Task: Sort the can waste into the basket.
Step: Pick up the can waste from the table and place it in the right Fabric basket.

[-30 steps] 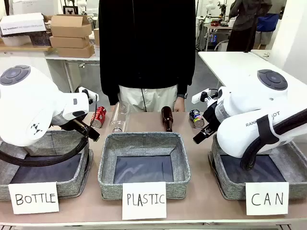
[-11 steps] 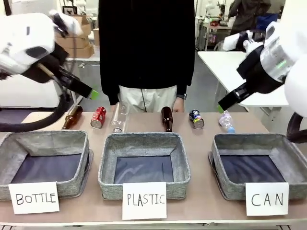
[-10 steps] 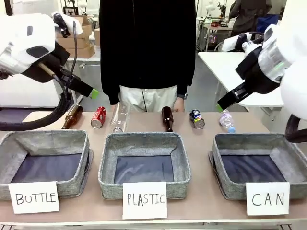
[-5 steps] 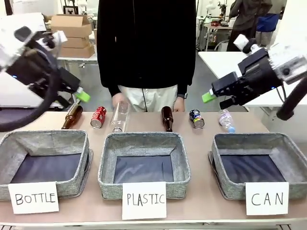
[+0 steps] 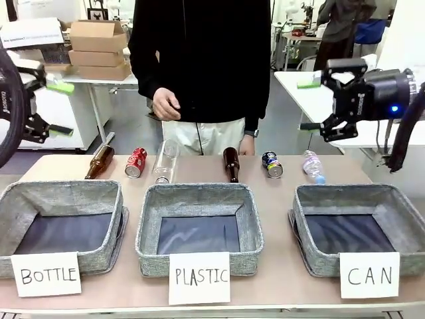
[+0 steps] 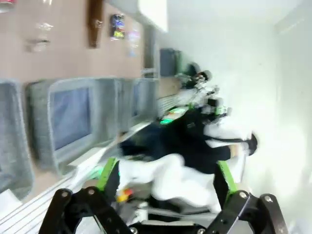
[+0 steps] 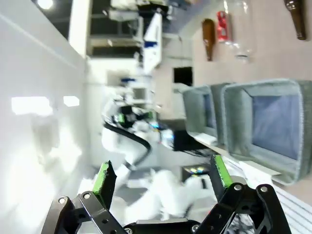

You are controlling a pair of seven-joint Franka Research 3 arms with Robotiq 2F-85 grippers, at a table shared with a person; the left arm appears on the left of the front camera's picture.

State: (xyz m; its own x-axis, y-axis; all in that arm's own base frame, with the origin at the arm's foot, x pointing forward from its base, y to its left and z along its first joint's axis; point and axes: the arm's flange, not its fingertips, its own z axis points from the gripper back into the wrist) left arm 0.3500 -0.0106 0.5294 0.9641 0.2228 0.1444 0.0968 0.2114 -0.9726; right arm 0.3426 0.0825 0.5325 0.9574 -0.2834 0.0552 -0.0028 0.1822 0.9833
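Red can (image 5: 136, 162), blue can (image 5: 271, 164) untouched; both grippers spread, empty, high up. Risk: grabbing neighbouring brown bottle (image 5: 230, 164) instead.

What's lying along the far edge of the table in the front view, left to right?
Brown bottle → red can → clear bottle → brown bottle → dark blue can → small clear bottle.

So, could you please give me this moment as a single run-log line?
left gripper: open, raised, empty | right gripper: open, raised, empty | red metal can, dark blue metal can: on table | grey fabric CAN basket: empty
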